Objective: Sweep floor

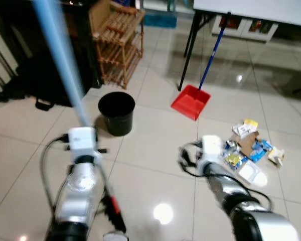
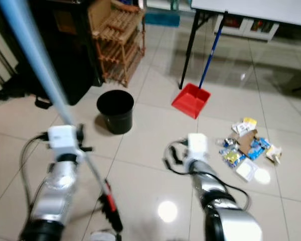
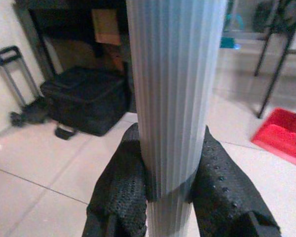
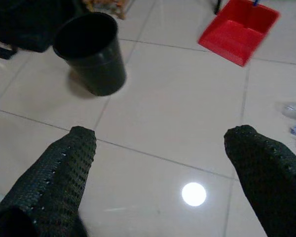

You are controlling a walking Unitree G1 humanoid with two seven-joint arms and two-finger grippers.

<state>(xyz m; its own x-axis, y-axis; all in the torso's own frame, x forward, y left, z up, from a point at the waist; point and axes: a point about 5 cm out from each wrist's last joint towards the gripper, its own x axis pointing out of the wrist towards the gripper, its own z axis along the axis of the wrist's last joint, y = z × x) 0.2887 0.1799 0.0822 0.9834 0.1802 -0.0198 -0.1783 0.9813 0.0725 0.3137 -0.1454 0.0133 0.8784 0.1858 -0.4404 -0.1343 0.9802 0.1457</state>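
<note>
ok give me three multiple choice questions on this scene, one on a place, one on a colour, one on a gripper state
1. Where does the dustpan lie?
A. inside the bin
B. on the floor by the table leg
C. on the rack

2. What colour is the bin?
A. black
B. white
C. green

3. How is the left gripper?
A. open, holding nothing
B. shut on the broom handle
C. shut on the dustpan

Answers: 1 B, it sits on the tiles beside the leg. 2 A, black all over. 3 B, its fingers press on the pale ribbed handle.
</note>
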